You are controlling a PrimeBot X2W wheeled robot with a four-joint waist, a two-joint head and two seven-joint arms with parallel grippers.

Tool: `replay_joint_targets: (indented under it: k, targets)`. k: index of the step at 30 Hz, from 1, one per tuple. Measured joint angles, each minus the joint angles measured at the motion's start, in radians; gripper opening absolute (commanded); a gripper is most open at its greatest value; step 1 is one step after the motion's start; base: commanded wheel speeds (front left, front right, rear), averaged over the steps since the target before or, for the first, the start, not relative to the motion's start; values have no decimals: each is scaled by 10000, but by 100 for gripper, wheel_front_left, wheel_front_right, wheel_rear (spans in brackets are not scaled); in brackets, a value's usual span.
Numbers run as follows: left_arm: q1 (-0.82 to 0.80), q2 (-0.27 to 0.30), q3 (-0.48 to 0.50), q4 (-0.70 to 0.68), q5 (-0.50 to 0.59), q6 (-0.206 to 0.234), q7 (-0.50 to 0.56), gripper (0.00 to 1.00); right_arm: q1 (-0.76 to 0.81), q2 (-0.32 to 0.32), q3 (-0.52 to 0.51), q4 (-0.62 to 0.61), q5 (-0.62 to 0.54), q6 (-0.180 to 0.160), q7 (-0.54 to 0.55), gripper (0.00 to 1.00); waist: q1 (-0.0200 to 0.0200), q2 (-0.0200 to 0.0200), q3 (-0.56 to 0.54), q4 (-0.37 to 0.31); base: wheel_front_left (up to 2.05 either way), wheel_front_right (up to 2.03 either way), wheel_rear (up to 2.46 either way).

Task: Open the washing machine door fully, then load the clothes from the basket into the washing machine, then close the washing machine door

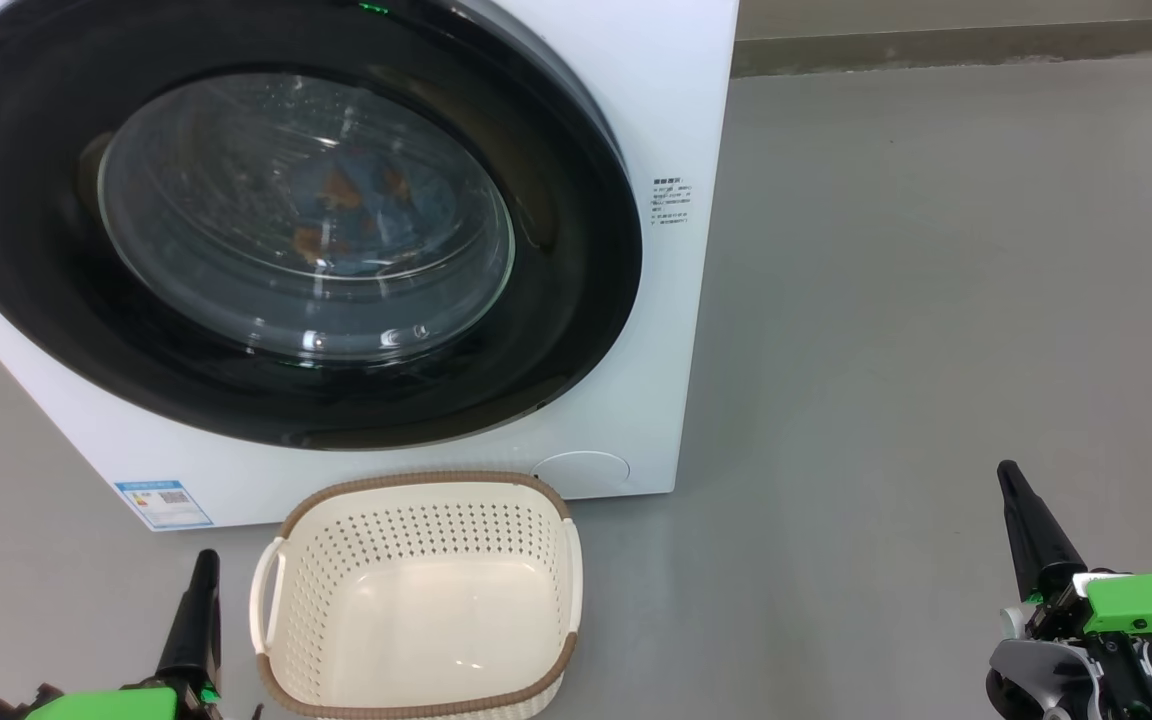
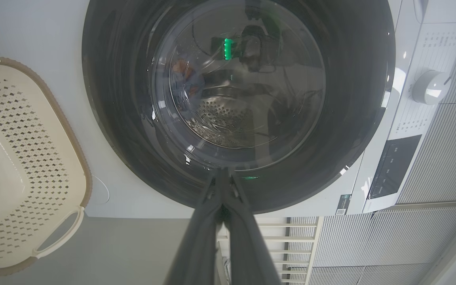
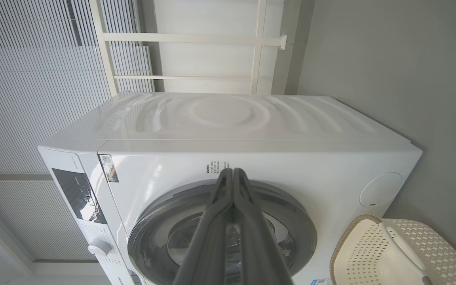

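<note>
Jaws on both arms sit pressed together with nothing pinched between them. I see the left gripper [image 1: 206, 562] low in the head view, just beside the basket [image 1: 416, 482] and apart from its side handle; the right gripper [image 1: 1009, 472] hangs over bare grey floor [image 1: 886, 300], well apart from the washing machine [image 1: 676, 120] and touching nothing.

From the head camera, the washing machine door [image 1: 576, 290] lies shut against the white front; through its glass I make out the clothes [image 1: 356, 215], blue with orange-brown patches, inside the drum; the basket stands on the floor just in front of the machine, below the door, and I see its pale bottom and perforated walls.

My left wrist view looks along the closed fingers [image 2: 212, 206] straight at the door; it gives me the steel holes of the drum behind the glass, plus the dark control panel [image 2: 394, 166] and a white knob [image 2: 430, 87], which the head view cuts off; the clothes show as a blurred patch at the glass edge.

My right wrist view adds the machine's ribbed white side panel [image 3: 228, 114] and a slatted wall [image 3: 34, 79] behind it; the basket sits at that view's lower corner.
</note>
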Motion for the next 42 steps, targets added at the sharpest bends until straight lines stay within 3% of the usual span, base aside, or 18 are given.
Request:
replay_joint_targets:
  k: [42]
  targets:
    - [0, 0, 0, 0, 0, 0, 0, 0, 0, 2, -2, 0, 0, -2, 29, 0, 0, 0, 0, 0, 0, 0, 0]
